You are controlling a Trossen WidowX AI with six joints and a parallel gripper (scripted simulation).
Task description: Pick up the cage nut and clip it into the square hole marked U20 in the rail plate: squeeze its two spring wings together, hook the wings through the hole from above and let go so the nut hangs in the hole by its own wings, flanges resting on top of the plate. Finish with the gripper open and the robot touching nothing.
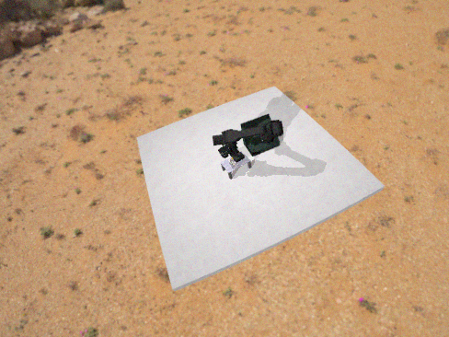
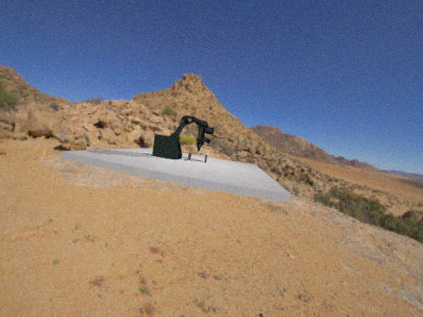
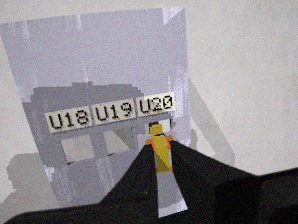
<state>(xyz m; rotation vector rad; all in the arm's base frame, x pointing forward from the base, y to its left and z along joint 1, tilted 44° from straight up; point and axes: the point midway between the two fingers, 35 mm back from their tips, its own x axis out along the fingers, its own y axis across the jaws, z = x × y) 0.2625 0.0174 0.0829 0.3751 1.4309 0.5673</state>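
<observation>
Pale slab (image 1: 202,216) (image 2: 208,174) on orange desert ground, gripper (image 1: 235,162) (image 2: 198,150) (image 3: 160,149) pinching the yellow-orange cage nut (image 3: 160,148), nut partly blocking U20's hole, U18 and U19 holes alongside in the rail plate (image 1: 228,165) (image 3: 110,55).

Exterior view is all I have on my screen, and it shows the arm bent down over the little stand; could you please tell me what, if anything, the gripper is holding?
Observer: The wrist view shows the gripper shut on the yellow and orange cage nut.
Operator: Thank you. Which label is it nearest on the plate?
Observer: U20; the nut's far end overlaps the square hole just below that label in the picture.
Operator: And are the other two holes filled?
Observer: No, the holes under U18 and U19 show no nut in them. I cannot tell whether the wings have entered the U20 hole.
</observation>
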